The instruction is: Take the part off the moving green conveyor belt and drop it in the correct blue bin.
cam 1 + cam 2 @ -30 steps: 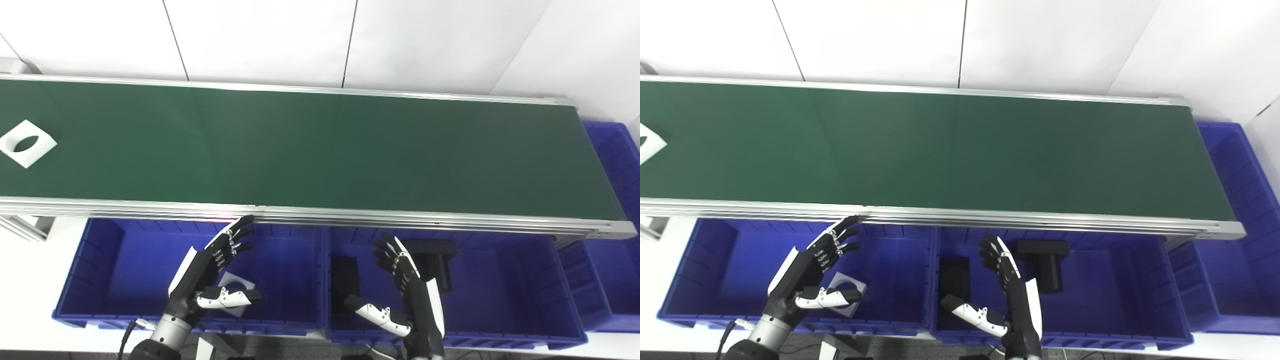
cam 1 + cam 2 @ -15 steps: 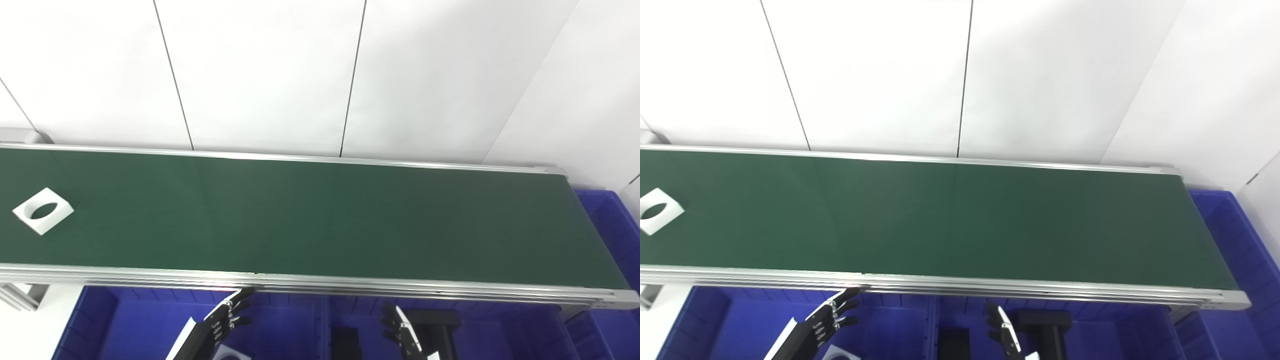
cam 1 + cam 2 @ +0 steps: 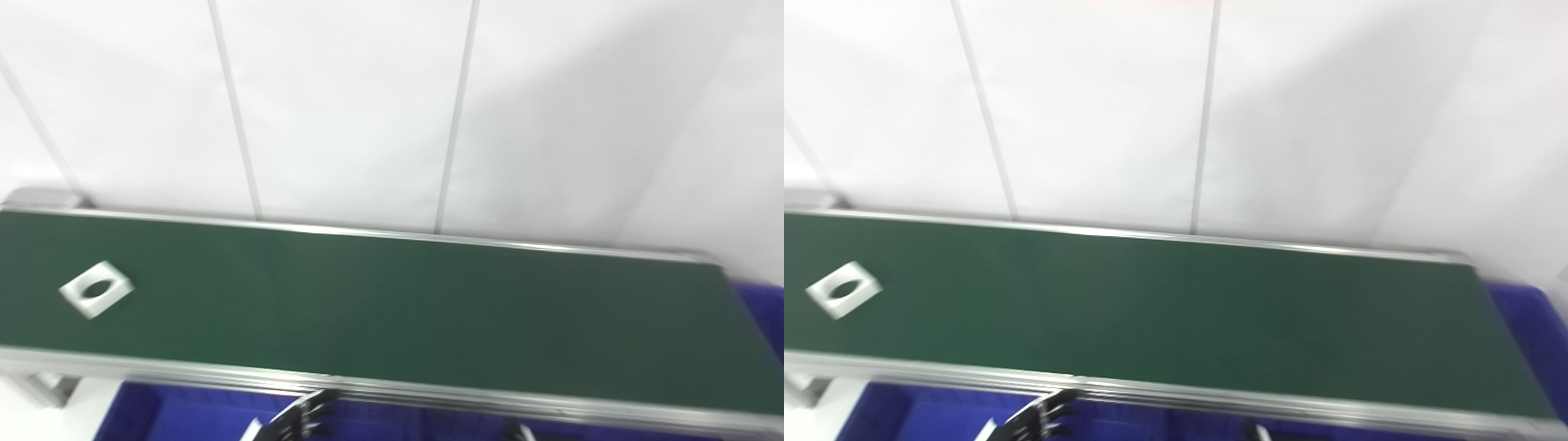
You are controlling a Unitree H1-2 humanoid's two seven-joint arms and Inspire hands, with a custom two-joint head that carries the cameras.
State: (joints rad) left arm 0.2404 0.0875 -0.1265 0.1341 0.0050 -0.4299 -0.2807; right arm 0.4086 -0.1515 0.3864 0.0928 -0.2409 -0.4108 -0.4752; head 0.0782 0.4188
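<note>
The white square part with an oval hole [image 3: 96,289] rides the green conveyor belt [image 3: 392,306] far left of and beyond the empty, spread-fingered left hand [image 3: 303,420], which should wait until the part draws level; the right hand's state is indiscernible.

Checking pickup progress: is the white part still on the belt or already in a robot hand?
On the belt. The white part lies flat on the green conveyor belt, far from the left robot hand.
</note>
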